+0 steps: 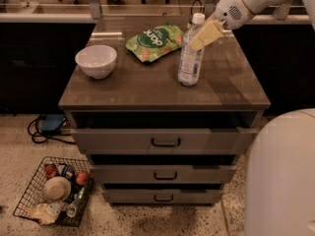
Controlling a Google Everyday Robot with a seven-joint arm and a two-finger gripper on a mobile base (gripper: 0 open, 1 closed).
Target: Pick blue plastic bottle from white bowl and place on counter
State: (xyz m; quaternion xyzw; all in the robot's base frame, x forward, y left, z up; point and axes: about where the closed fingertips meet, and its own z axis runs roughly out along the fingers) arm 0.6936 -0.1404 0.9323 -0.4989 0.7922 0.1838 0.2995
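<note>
The blue plastic bottle (189, 63) stood upright on the counter (147, 90), right of the middle. Its long axis was vertical, its white cap was on top and its base was flat on the glossy surface. The white bowl (96, 60) sat well apart at the left of the counter, and I saw nothing in it, so I judged the carrying part of the job done.

My gripper (202, 37) came in from the upper right and sat at the height of the bottle's neck and shoulder, its tan tip crossing in front of the plastic just under the cap. The bottle lay below it and slightly to the left. Any retreat would, I thought, have to go up and back to the right. A sideways drag could topple something so tall and narrow.

From this one angle I could not tell how far open the gripper was, or whether it had hold of the bottle or only lay against it, because the far side of the neck was hidden. A green snack bag (153, 42) lay just behind the bottle. My own pale base (280, 176) cut off the lower right.
</note>
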